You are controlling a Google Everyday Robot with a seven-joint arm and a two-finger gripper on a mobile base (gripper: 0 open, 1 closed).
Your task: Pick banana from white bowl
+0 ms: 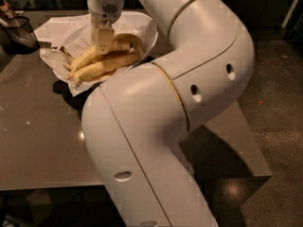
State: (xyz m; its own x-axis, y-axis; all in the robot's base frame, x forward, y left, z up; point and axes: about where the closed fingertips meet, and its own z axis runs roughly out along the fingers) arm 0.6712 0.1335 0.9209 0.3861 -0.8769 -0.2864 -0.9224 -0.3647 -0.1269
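While the robot's large white arm (189,93) fills the middle and right of the view, bending up and over a grey table (33,131), its gripper (104,40) points straight down into the white bowl (147,30) at the table's far side. The bowl is lined with crumpled white paper (59,27) that spills over its rim. Several yellow bananas (102,63) lie together in the bowl, and the gripper's tip meets the topmost of them near the middle. From this angle it cannot be told whether the gripper is clamped on the fruit or merely resting against it. A dark mesh container (19,32) stands at the far left, apart from the bowl.

The lift looks to be just starting, with nothing lifted clear yet. The bananas appear joined as a bunch, so a lift could bring all of them up, and that weight might slip from a narrow hold. The smooth, curved skin could also roll sideways out of the grip. If the paper is pinched along with the fruit, it could drag and tip the bowl.
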